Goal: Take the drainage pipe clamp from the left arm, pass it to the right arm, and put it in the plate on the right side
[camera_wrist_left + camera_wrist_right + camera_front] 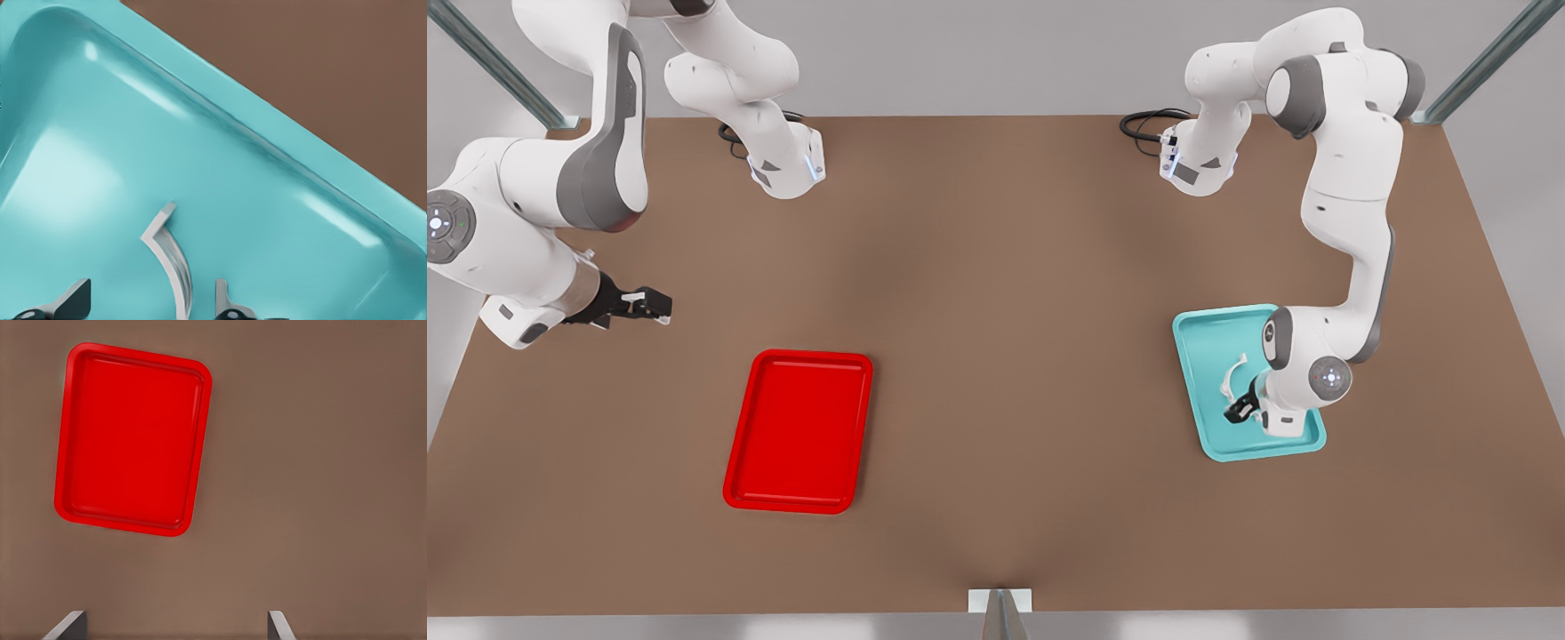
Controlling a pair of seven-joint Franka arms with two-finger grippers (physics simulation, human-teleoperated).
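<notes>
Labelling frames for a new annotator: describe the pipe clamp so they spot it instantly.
Find the teal shallow rectangular tray on the front view's right side of the brown table. Inside it, between the left gripper's open fingers, lies the small white C-shaped clamp, the tray's sole loose item.

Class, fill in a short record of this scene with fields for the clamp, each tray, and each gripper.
clamp: drainage pipe clamp lies in the teal tray, between the left gripper's fingers
plate: red plate on the table, nothing in it
left gripper: left gripper low over the teal tray, open around the clamp
right gripper: right gripper open, waiting above the table near the plate
</notes>
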